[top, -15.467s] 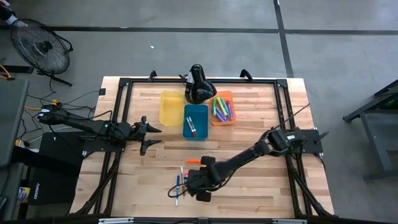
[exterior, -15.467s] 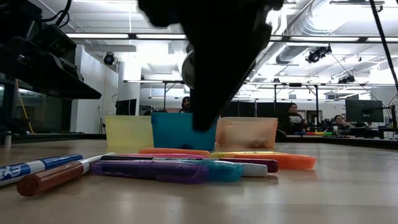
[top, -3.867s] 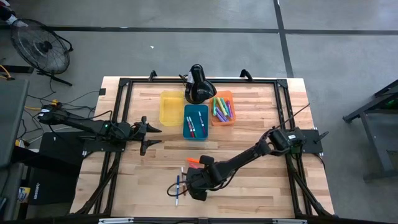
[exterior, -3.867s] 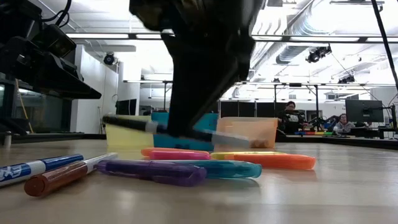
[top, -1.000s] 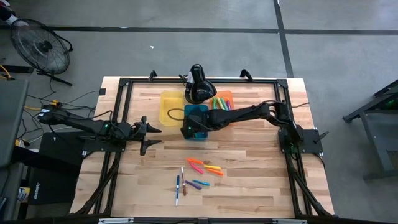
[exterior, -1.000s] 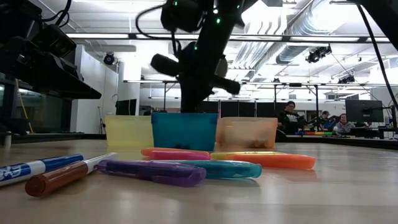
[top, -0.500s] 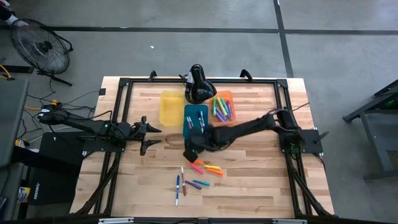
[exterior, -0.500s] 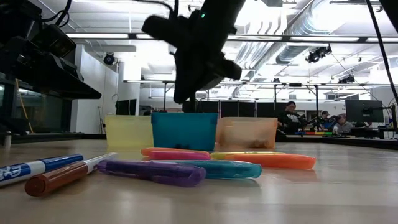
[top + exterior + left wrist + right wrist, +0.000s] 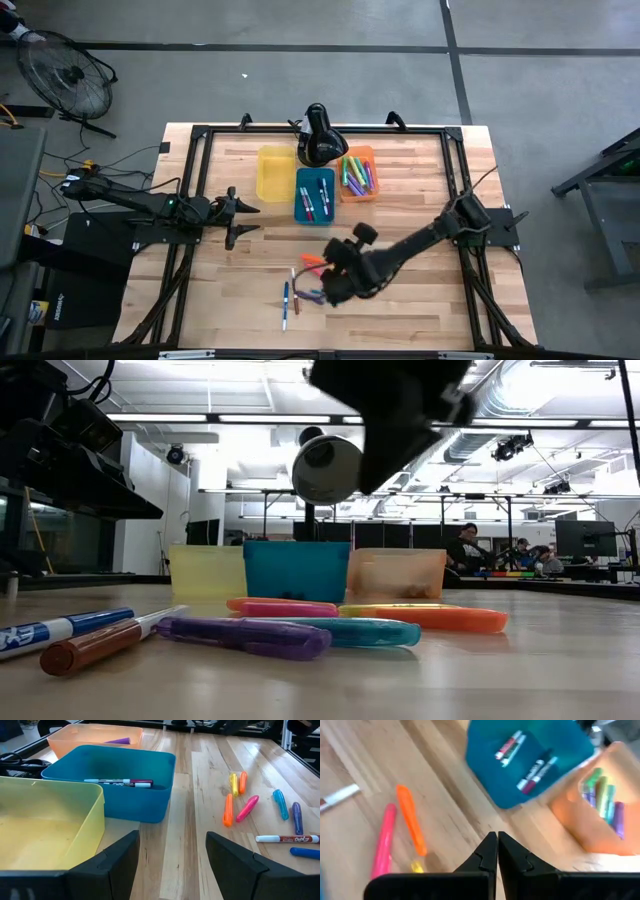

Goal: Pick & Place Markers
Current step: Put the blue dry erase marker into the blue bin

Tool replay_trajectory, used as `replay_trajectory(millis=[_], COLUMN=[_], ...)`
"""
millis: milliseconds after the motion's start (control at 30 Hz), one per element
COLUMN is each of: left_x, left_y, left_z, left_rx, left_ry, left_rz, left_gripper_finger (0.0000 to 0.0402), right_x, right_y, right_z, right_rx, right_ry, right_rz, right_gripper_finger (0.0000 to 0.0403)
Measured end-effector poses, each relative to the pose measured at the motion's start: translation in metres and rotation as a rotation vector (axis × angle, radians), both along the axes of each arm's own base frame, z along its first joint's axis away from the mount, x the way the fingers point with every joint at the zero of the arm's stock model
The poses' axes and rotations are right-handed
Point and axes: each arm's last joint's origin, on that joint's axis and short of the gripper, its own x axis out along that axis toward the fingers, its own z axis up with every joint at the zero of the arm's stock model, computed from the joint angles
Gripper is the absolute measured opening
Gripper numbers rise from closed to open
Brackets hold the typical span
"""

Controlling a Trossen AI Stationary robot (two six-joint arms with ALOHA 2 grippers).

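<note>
Several loose markers lie flat on the table near its front middle (image 9: 305, 280): orange (image 9: 411, 825), pink (image 9: 382, 842), teal (image 9: 350, 630), purple (image 9: 245, 635), and white-barrelled ones (image 9: 287, 839). More markers lie in the blue bin (image 9: 314, 195) and in the orange bin (image 9: 358, 173). The yellow bin (image 9: 275, 172) holds none that I can see. My right gripper (image 9: 496, 851) is shut and empty, hovering over the loose markers (image 9: 335, 285). My left gripper (image 9: 172, 855) is open and empty at the table's left (image 9: 243, 220), facing the bins.
The three bins stand side by side at the table's far middle, in front of a black desk lamp (image 9: 318, 135). A black frame (image 9: 200, 135) runs around the tabletop. Bare wood lies to the right of the markers (image 9: 420, 300).
My right gripper has swung from above the blue bin toward the table's near edge and now hovers over the loose markers. Two markers from the table are now in the blue bin.
</note>
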Motion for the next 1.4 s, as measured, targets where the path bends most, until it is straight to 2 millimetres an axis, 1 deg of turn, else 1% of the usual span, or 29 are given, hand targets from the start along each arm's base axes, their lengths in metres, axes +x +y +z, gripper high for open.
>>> replay_trajectory(millis=[167,333,433,500,567,633,800,900,1100,1300,1333,1400], left_x=[0.0,0.0,0.0,0.0,0.0,0.0,0.001,0.001,0.003,0.004,0.004,0.004], left_y=[0.0,0.0,0.0,0.0,0.0,0.0,0.0,0.0,-0.001,0.0,-0.001,-0.003], left_z=[0.0,0.0,0.0,0.0,0.0,0.0,0.003,0.004,0.013,0.017,0.017,0.018], left_rx=[0.0,0.001,0.001,0.0,0.0,-0.001,-0.015,-0.062,-0.086,-0.11,-0.116,-0.123], left_ry=[0.0,0.0,0.0,0.0,-0.003,-0.006,-0.03,-0.045,-0.14,-0.185,-0.185,-0.185], left_rz=[0.0,0.003,0.004,0.0,0.001,0.001,0.003,0.016,0.014,0.044,0.027,-0.064], left_gripper_finger=[0.0224,0.0224,0.0224,0.0224,0.0224,0.0224,0.0224,0.0224,0.0224,0.0224,0.0224,0.0224], right_x=[-0.013,-0.017,-0.022,-0.027,-0.033,-0.04,-0.055,-0.059,-0.057,-0.053,-0.052,-0.051], right_y=[0.027,0.037,0.041,0.041,0.04,0.038,0.027,0.019,0.01,-0.001,-0.003,-0.005], right_z=[0.002,0.003,-0.008,-0.022,-0.034,-0.041,-0.041,-0.039,-0.036,-0.041,-0.042,-0.042], right_rx=[-0.067,-0.126,-0.132,-0.121,-0.093,-0.065,-0.007,-0.001,-0.029,-0.038,-0.04,-0.046], right_ry=[-0.067,-0.123,-0.155,-0.165,-0.2,-0.249,-0.345,-0.369,-0.393,-0.399,-0.396,-0.393], right_rz=[0.054,0.075,0.086,0.09,0.096,0.108,0.145,0.186,0.262,0.263,0.259,0.256], right_gripper_finger=[0.0002,0.0001,0.0001,0.0001,0.0001,0.0001,0.0003,0.0004,0.0002,0.0007,0.0007,0.0006])
